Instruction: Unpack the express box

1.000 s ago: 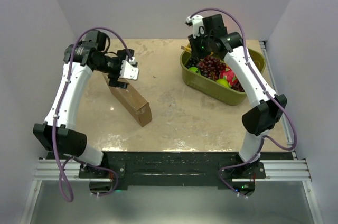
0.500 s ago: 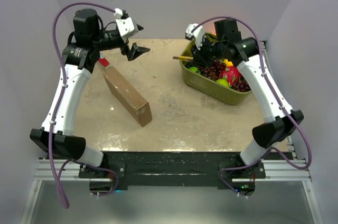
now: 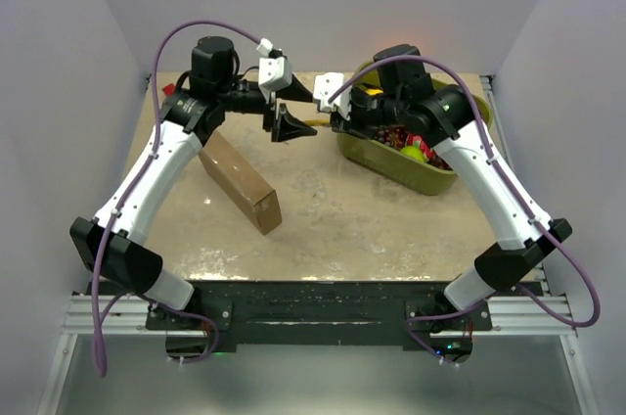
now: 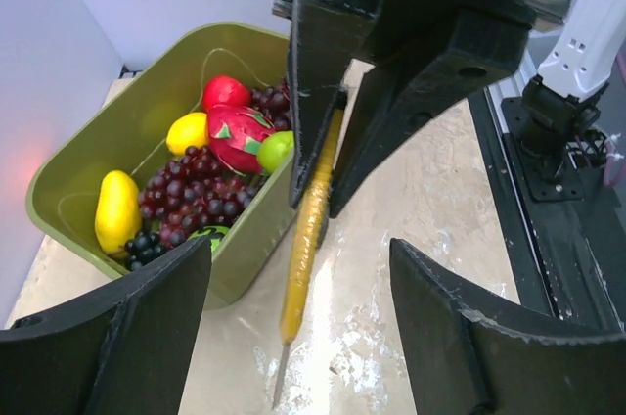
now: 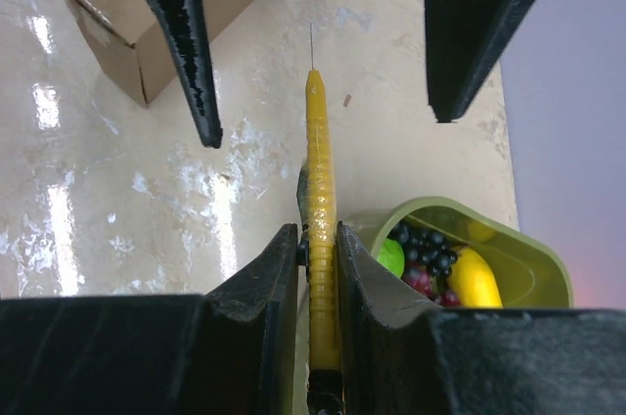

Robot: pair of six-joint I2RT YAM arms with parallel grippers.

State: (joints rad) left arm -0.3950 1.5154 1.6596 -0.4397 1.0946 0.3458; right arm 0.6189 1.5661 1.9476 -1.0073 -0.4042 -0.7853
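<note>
Beige worktop (image 3: 323, 209). Right gripper (image 5: 318, 239) pinches yellow ribbed cutter (image 5: 320, 161), left gripper (image 4: 298, 278) wide astride it: handover, seemingly. Next: left closes squarely.

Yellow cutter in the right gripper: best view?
Right wrist: the yellow cutter runs nearly full length, thin tip included, clamped in the right gripper. Left wrist: upper end hidden behind fingers. Top external: just a sliver.

1. This looks like a robot lab.
2. Plain pale walls (image 3: 323, 4) box in one small table (image 3: 323, 209).
3. A left arm (image 3: 147, 175) and a right arm (image 3: 484, 180) are bolted to a metal rail (image 3: 98, 315).
</note>
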